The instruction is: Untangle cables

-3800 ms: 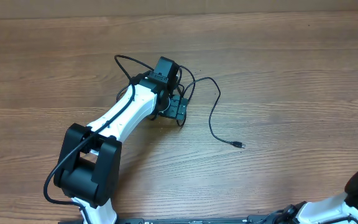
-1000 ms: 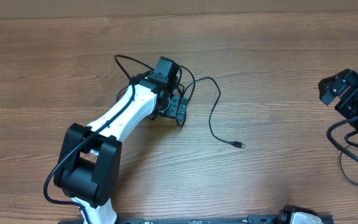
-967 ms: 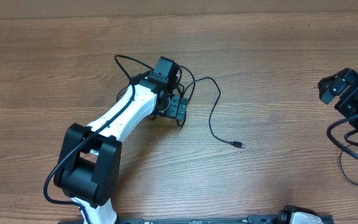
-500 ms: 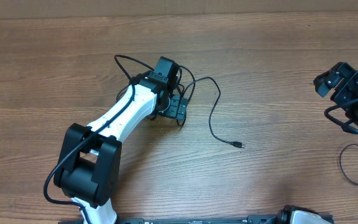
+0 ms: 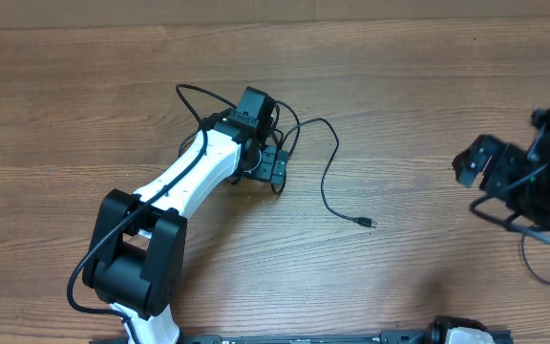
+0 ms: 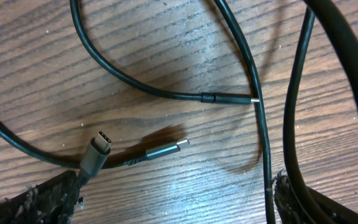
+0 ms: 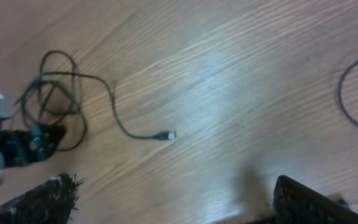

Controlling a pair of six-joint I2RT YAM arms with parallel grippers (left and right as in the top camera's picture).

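Overhead, the cables (image 5: 287,137) sit as a knotted bundle just 12 o'clock of the table's (image 5: 418,76) centre, and the left gripper (image 5: 271,168) is right down at the bundle's 6 o'clock side. One loose cord (image 5: 327,186) trails out toward 4 o'clock and ends in a small plug (image 5: 368,223), alone on the wood. On the left wrist view the jaws are spread wide, pads (image 6: 42,200) in the bottom corners, three plug ends lying between them. A USB-C plug (image 6: 98,148) lies just beside the pad at 7 o'clock, nothing pinched. Over at 3 o'clock, the right gripper (image 5: 474,161) hangs well apart from the cables, jaws spread too and empty, the bundle far off at its 10 o'clock.
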